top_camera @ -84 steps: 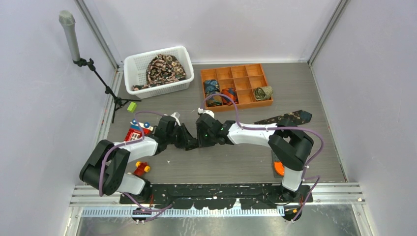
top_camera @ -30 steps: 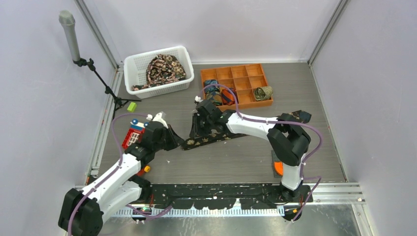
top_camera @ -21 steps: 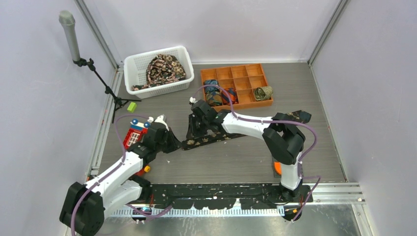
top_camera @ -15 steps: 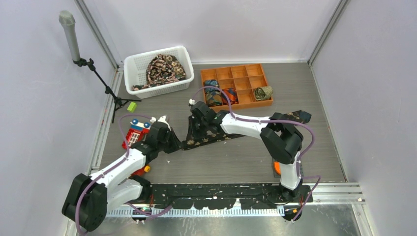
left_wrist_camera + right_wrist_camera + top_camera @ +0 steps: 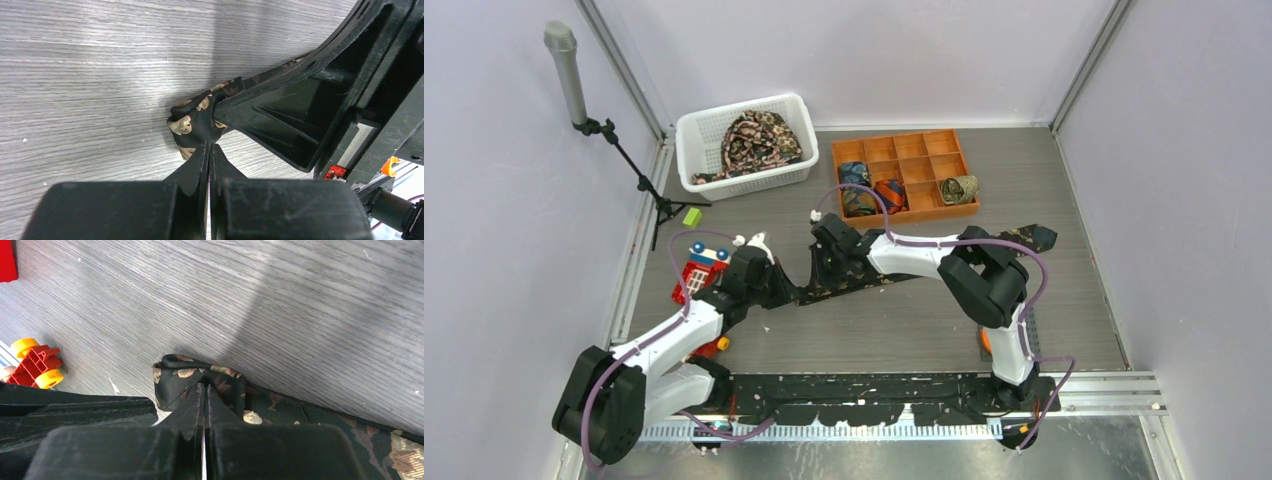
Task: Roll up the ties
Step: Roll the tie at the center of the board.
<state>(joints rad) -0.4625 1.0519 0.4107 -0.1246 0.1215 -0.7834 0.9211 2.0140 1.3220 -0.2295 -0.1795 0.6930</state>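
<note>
A long black tie [image 5: 879,277] with tan print lies across the table, its far pointed end at the right [image 5: 1036,237]. Its left end is folded into a small loop [image 5: 192,124], also seen in the right wrist view [image 5: 177,375]. My left gripper [image 5: 791,291] is shut just beside this folded end [image 5: 207,144]. My right gripper [image 5: 822,274] is shut on the same fold from the other side [image 5: 205,386]. The two grippers almost touch. Rolled ties [image 5: 871,192] sit in the orange tray [image 5: 921,147]. More ties [image 5: 754,138] are heaped in the white basket [image 5: 692,135].
A red toy with yellow wheels [image 5: 700,268] [image 5: 35,362] lies left of the left gripper. A green block [image 5: 691,216] and a microphone stand [image 5: 639,172] are at the far left. An orange object [image 5: 989,342] lies by the right arm's base.
My left gripper has moved right up to the tie's folded left end and is shut beside it. My right gripper has come down toward the near side onto the same end.
</note>
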